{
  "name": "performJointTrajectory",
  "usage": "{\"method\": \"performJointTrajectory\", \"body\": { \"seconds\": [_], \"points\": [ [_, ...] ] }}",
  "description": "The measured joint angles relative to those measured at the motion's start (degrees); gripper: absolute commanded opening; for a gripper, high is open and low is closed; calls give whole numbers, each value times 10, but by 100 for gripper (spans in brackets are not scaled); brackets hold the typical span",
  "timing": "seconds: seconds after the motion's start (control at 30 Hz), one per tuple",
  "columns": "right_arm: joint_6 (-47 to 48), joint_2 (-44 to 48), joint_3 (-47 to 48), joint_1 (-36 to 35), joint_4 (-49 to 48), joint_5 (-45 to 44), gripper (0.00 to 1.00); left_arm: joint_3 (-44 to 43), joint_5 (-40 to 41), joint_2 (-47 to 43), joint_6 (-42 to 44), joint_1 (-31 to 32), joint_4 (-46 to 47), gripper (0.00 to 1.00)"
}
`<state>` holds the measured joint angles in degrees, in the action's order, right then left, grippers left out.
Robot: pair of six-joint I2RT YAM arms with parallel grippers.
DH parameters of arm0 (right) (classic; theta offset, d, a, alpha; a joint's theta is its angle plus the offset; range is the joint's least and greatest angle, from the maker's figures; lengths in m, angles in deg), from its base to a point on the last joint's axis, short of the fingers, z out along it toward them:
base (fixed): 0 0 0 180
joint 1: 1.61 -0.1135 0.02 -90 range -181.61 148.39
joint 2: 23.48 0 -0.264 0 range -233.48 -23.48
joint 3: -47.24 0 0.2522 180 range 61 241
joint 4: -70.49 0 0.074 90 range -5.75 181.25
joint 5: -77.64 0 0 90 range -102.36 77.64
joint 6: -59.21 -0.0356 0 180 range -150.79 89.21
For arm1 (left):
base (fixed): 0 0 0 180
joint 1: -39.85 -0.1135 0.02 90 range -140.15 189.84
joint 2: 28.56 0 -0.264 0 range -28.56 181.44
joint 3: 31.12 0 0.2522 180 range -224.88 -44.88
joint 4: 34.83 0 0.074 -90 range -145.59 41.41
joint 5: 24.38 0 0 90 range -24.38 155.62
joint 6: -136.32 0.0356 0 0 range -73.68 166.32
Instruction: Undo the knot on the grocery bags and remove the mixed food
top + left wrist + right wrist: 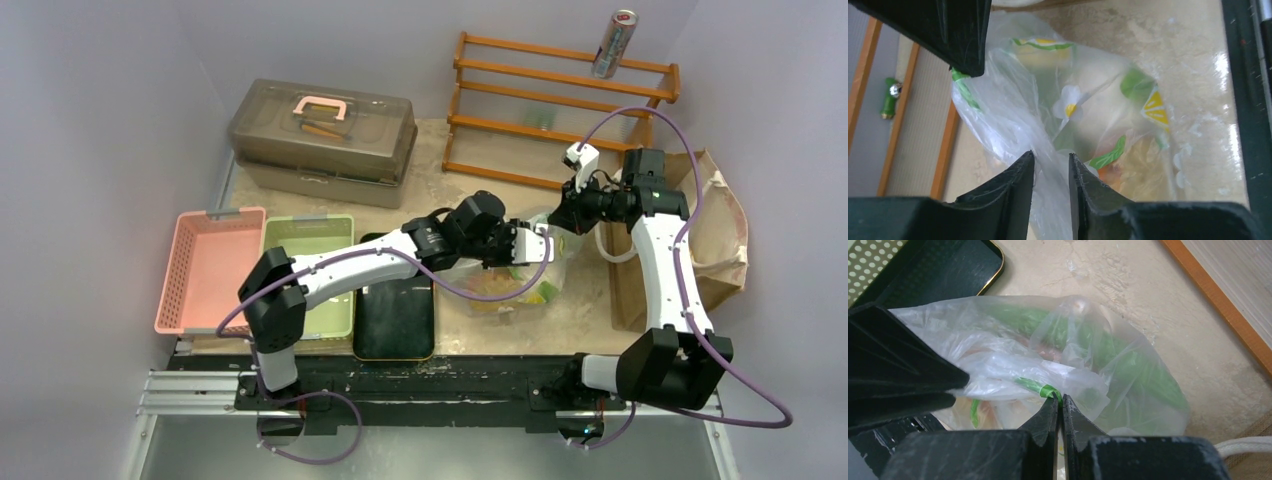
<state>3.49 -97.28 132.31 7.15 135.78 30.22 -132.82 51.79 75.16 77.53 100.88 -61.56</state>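
As the right gripper [1058, 402] pinches its green tie [1040, 387], the transparent bag [998, 355] holds a diagonal cucumber [1143, 375]; left gripper [1051, 156] slightly spread.

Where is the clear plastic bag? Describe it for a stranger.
Find the orange rack at the back. In front of it lies the plastic bag, right of the black tray. Unlike the brown paper bag beside it, it is transparent.

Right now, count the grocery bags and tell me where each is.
2. The clear plastic bag sits in the middle, right of the black tray; the brown paper bag lies at the right edge.
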Motion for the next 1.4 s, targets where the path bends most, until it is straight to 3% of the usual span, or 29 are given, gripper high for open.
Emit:
{"method": "performJointTrajectory", "body": {
  "seconds": [0.07,0.3,0.43,0.6,0.83,0.87,0.93,0.97,1.03,1.07,1.1,1.33,1.4],
  "points": [
    [-5,0,0,0,-2,-3,0,8,24,-1,5,-2,0,0],
    [-5,5,-13,0,-9,-29,0,177,49,-157,19,-29,11,0],
    [-5,9,-14,0,-16,-42,0,228,24,-242,28,-64,-1,0],
    [-8,9,-14,0,-22,-46,0,288,-20,-287,63,-126,-22,0],
    [20,19,-25,3,-6,-56,3,352,-57,-304,118,-130,-73,0],
    [29,20,-26,3,4,-56,36,353,-59,-305,120,-130,-74,0],
    [48,18,-22,4,36,-52,92,354,-62,-307,122,-130,-74,1],
    [57,15,-17,4,54,-50,98,354,-62,-309,121,-130,-73,17],
    [71,3,13,6,96,-35,99,352,-67,-320,113,-130,-74,64],
    [70,-2,31,6,106,-25,99,349,-69,-324,116,-130,-76,79],
    [67,-7,48,3,110,-17,99,341,-75,-327,106,-130,-83,88],
    [1,-16,98,-112,70,-36,95,236,-116,-336,-4,-130,-105,91],
    [-16,-19,98,-138,57,-54,95,208,-119,-341,-72,-130,-108,98]
  ]
}}
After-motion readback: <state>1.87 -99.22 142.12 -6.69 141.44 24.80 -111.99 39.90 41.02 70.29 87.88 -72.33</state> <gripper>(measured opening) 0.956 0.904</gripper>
